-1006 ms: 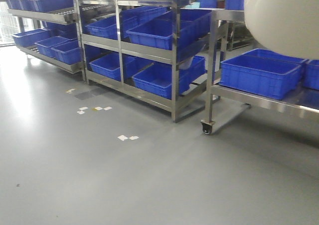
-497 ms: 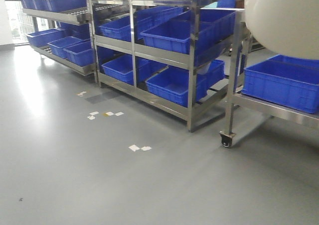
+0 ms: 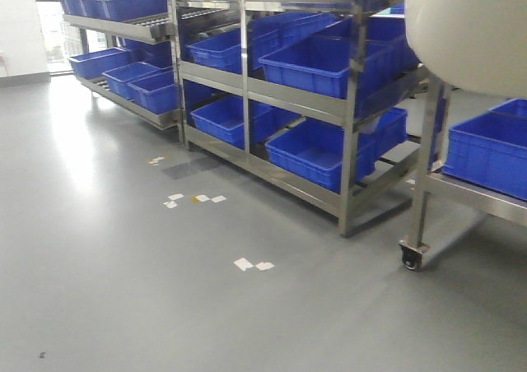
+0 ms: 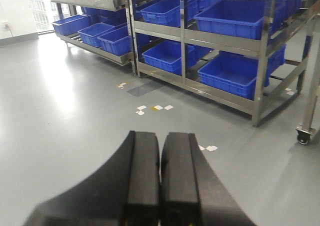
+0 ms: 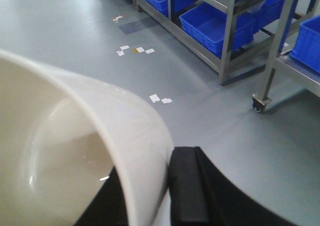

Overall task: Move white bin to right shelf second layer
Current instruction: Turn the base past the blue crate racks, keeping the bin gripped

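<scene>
Open grey floor (image 3: 123, 298) beside racks (image 3: 349, 141); white bin (image 5: 65, 131) in right claw (image 5: 150, 188).

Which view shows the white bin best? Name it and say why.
The right wrist view: it shows the rim and inner wall of the white bin, with the right gripper clamped over the rim. The front-facing view catches only its rounded outer wall at the top right. The left wrist view shows none of it.

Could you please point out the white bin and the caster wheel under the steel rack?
white bin (image 5: 130, 116): right wrist view, on its rim.
caster wheel (image 3: 410, 260): front-facing view, on the dark wheel.
</scene>
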Available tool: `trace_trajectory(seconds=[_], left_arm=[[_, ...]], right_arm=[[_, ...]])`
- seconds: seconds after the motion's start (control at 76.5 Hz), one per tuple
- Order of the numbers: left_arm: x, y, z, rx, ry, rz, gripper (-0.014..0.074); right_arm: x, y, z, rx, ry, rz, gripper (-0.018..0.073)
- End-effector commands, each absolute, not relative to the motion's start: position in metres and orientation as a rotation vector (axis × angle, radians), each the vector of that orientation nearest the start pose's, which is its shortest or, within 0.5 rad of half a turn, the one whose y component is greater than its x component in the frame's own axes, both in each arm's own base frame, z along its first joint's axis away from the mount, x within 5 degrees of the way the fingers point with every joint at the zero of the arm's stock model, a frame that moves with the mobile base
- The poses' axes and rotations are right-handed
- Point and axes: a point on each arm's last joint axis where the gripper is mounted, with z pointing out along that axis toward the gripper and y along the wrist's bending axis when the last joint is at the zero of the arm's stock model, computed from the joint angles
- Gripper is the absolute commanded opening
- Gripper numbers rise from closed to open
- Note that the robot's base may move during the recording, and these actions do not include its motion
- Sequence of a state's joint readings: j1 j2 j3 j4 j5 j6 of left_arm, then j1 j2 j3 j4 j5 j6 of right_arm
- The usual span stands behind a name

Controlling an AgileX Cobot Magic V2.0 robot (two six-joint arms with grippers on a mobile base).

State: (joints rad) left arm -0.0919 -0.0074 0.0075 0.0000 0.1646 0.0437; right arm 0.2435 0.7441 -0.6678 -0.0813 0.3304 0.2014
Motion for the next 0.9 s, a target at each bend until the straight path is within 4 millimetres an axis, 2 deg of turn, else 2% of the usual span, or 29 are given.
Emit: trace_trajectory(seconds=[0.0,0.888], left_arm=[[0.0564,-0.0055,0.1923,0.108,1.58,-0.046,0.0085],[0.0564,-0.0055,0.1923,0.108,1.58,-0.046,0.0085]], right_arm=[[0.1506,0.0349,0.3606,-0.093,1.75,0.244,0.0056],[0.1506,0.0349,0.3606,-0.093,1.75,0.244,0.0056]])
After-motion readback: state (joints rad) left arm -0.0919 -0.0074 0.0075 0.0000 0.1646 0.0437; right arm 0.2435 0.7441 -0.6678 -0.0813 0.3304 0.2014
